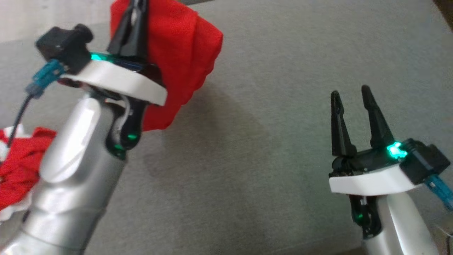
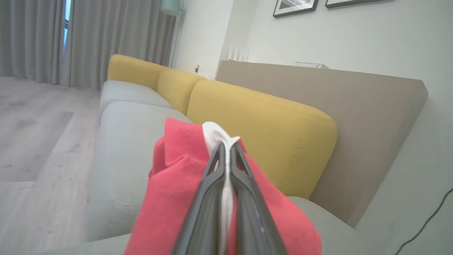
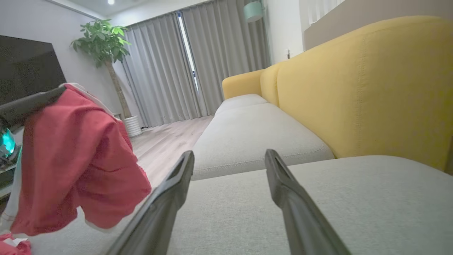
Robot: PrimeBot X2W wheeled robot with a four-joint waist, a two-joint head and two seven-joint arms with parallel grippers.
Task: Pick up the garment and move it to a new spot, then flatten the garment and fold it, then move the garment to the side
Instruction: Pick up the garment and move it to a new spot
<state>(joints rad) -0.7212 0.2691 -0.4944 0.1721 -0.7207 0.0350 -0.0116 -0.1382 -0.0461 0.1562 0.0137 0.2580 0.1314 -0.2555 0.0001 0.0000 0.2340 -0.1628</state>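
The garment is red with white trim and hangs bunched in the air over the grey sofa seat. My left gripper is raised at the upper left and shut on it. In the left wrist view the left gripper pinches the white trim, with the garment draping below. My right gripper stands open and holds nothing at the lower right, well apart from the cloth. From the right wrist the right gripper points along the seat, and the garment dangles at the left.
A heap of red and white cloth lies at the seat's left edge. The yellow backrest runs along the far side of the seat. Wooden floor, curtains and a potted plant lie beyond the sofa.
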